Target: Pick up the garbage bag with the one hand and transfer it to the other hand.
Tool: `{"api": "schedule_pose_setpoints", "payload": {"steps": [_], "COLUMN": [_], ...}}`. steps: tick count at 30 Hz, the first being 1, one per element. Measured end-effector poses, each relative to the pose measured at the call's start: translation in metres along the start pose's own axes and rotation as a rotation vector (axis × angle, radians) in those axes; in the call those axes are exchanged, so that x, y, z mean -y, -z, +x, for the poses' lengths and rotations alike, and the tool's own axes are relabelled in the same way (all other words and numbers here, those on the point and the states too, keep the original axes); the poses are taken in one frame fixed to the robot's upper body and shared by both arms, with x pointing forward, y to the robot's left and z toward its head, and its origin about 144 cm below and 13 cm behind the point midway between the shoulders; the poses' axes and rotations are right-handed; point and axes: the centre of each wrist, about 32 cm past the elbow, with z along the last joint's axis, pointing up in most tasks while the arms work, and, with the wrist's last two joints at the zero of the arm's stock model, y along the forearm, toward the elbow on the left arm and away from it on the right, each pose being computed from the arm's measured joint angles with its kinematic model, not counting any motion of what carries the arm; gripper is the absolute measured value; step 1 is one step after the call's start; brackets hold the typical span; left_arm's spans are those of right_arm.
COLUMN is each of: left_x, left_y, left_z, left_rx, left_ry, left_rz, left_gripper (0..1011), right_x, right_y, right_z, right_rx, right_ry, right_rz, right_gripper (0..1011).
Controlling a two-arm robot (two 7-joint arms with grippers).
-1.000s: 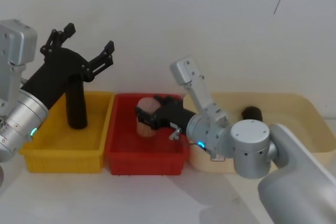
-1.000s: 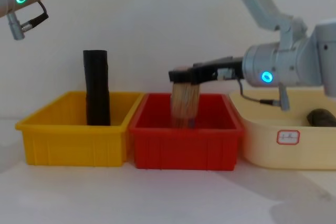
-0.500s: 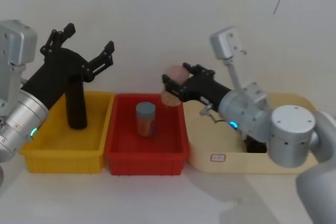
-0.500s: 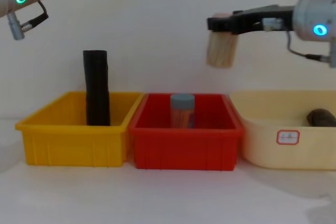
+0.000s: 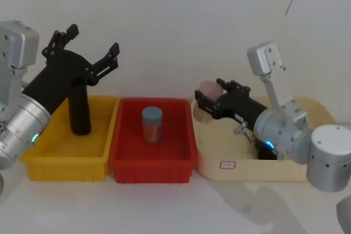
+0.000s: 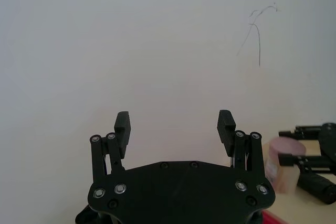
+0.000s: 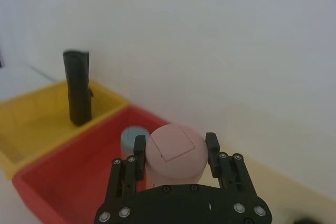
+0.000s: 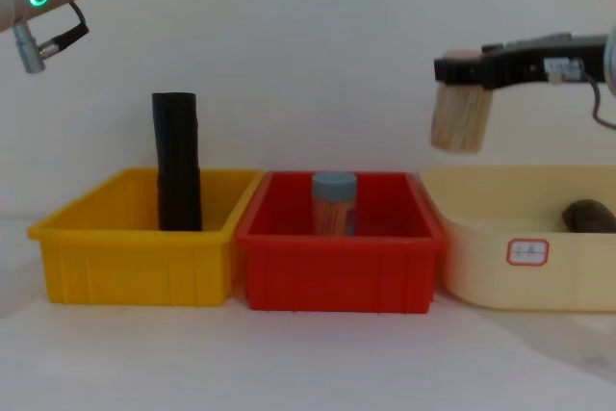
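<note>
Head view: my right gripper (image 5: pixel 211 98) clamps a pink-lidded jar (image 5: pixel 208 92) above the cream tray (image 5: pixel 307 165), beside the red bin (image 5: pixel 152 165). My left gripper (image 5: pixel 88 45) gapes empty above the garbage bag (image 5: pixel 79 108).

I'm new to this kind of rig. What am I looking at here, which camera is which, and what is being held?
This is a two-armed robot, each arm ending in a two-finger gripper. One picture looks down from its head, one looks across from its chest, and two come from cameras on the wrists.

Three bins stand in a row: a yellow bin, a red bin and a cream tub. A tall black garbage bag roll stands upright in the yellow one. A blue-capped jar stands in the red one. A dark object lies in the tub.

The left gripper is open and empty, raised above the yellow bin. The right gripper is shut on a pink-capped jar, held in the air over the tub's left end.
</note>
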Motion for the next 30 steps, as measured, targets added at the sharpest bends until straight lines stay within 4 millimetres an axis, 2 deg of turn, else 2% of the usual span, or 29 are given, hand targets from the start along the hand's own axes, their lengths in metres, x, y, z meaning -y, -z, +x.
{"api": "schedule_pose_setpoints", "payload": {"steps": [15, 26, 30], "left_x": [0.0, 0.0, 0.0], "left_y": [0.0, 0.0, 0.0], "left_z": [0.0, 0.0, 0.0], "left_rx": [0.0, 0.0, 0.0], "left_ry": [0.0, 0.0, 0.0], "left_rz": [0.0, 0.0, 0.0], "left_gripper": [1000, 1000, 1000], "right_x": [-0.003, -0.006, -0.004], "right_y": [0.042, 0.055, 0.054], "right_z": [0.002, 0.005, 0.005], "right_rx": [-0.083, -0.137, -0.146], "right_ry": [0.044, 0.112, 0.133], "right_rz": [-0.127, -0.121, -0.091], "right_gripper": [670, 990, 1000]}}
